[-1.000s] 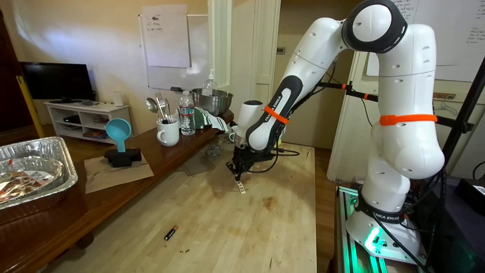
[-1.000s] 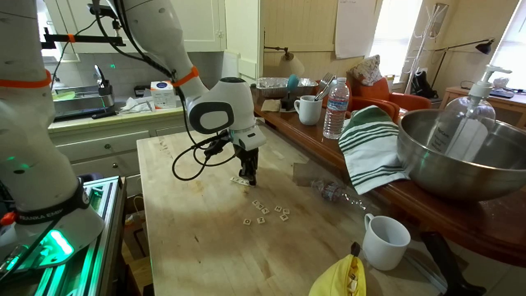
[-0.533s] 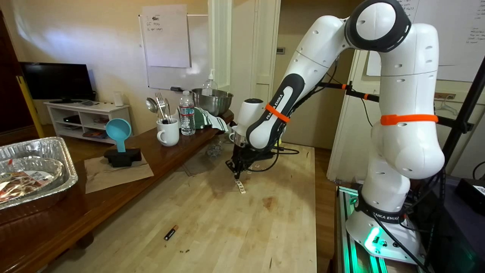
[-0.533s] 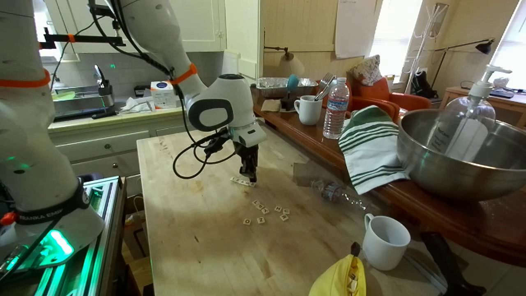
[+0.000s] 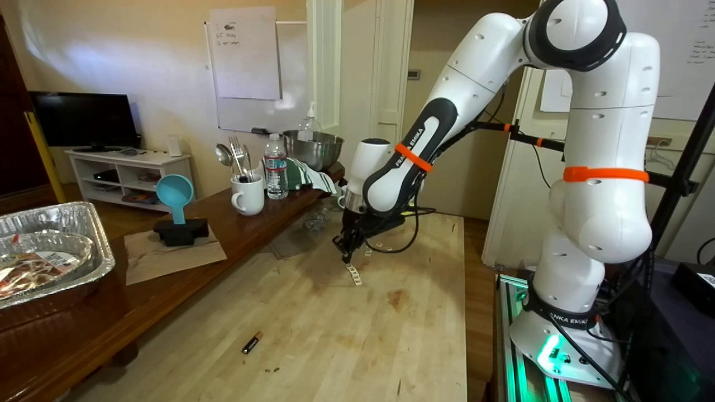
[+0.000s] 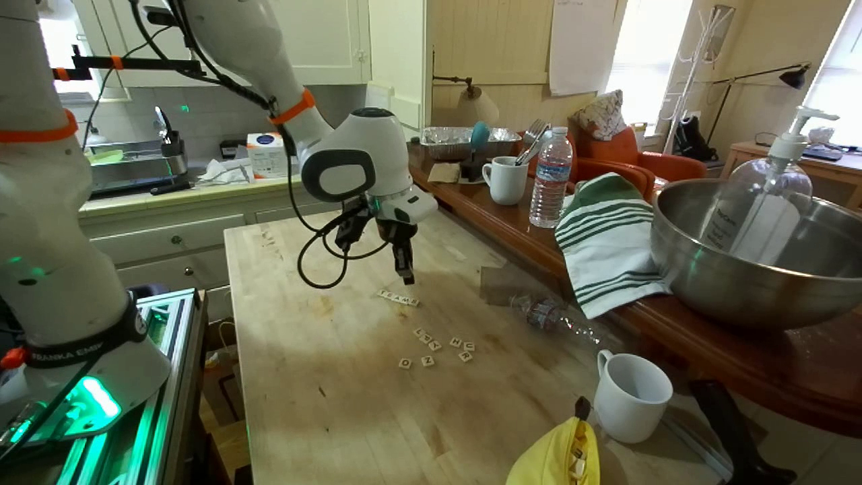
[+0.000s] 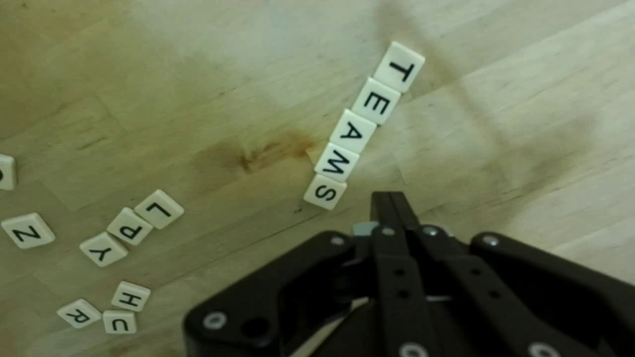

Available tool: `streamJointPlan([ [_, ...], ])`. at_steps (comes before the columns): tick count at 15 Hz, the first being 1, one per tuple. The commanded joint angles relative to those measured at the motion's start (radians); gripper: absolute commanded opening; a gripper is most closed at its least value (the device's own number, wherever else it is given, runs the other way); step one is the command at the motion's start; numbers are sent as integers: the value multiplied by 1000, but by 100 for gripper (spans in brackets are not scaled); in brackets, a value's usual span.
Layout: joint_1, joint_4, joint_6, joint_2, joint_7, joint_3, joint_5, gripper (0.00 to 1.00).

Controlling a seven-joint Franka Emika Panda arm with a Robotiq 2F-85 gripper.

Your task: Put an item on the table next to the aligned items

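The aligned items are small cream letter tiles (image 7: 352, 130) in a tight row reading TEAMS in the wrist view. The row also shows in both exterior views (image 5: 353, 274) (image 6: 397, 298). It lies flat on the pale wood table (image 6: 350, 404). My gripper (image 7: 388, 194) is shut with its fingertips together and nothing between them. In the wrist view it points down just right of the S tile (image 7: 325, 192). In an exterior view the gripper (image 6: 407, 279) hangs a little above the table near the S end, apart from the row.
Loose tiles L, P, Y (image 7: 130, 226), a group H, U, R (image 7: 131, 296), and Z (image 7: 28, 230) lie on the table. A white mug (image 6: 633, 404), a yellow pouch (image 6: 552, 458), a clear bottle (image 6: 549, 316) and a battery (image 5: 252, 343) are also there. A brown counter (image 5: 246, 234) runs alongside.
My gripper has risen from the S end of the row. The end tile, covered by the fingers before, now shows in an exterior view. The other tiles have not moved.
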Motion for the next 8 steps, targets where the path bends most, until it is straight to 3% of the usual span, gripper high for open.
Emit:
streamJointPlan([
  [1,-46,-28,-64,-65,-220,52,69,0],
  [8,-68,-33,-125,-119,-683,75,162,0],
])
